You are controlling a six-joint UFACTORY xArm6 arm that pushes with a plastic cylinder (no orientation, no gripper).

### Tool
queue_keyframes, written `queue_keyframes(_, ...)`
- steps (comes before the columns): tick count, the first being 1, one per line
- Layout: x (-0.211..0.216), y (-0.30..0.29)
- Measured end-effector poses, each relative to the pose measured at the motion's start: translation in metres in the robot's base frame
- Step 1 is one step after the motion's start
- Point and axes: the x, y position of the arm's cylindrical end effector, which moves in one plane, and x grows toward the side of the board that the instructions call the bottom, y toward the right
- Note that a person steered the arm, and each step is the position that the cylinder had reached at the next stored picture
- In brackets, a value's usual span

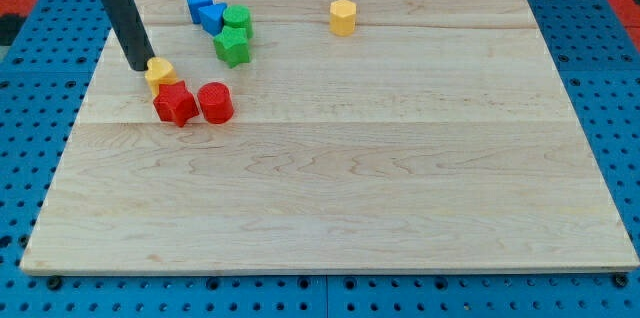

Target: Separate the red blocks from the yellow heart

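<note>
The yellow heart (159, 74) lies at the view's upper left on the wooden board. A red star-shaped block (175, 104) touches its lower right side. A red cylinder (215, 102) sits right next to the star, on its right. My tip (139, 66) is the lower end of the dark rod and rests just left of the yellow heart, touching or almost touching it.
Two blue blocks (205, 8) lie near the view's top, with a green cylinder (237, 20) and a green star (231, 47) beside them. A yellow hexagonal block (343, 17) stands at the top centre. The board's left edge (85, 108) is close to the tip.
</note>
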Motion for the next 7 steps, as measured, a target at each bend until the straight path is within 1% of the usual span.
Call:
queue_keyframes(1,0.016,-0.001)
queue_keyframes(3,0.016,-0.001)
queue_keyframes(4,0.027,-0.019)
queue_keyframes(5,0.050,0.000)
queue_keyframes(6,0.061,0.073)
queue_keyframes(7,0.066,0.081)
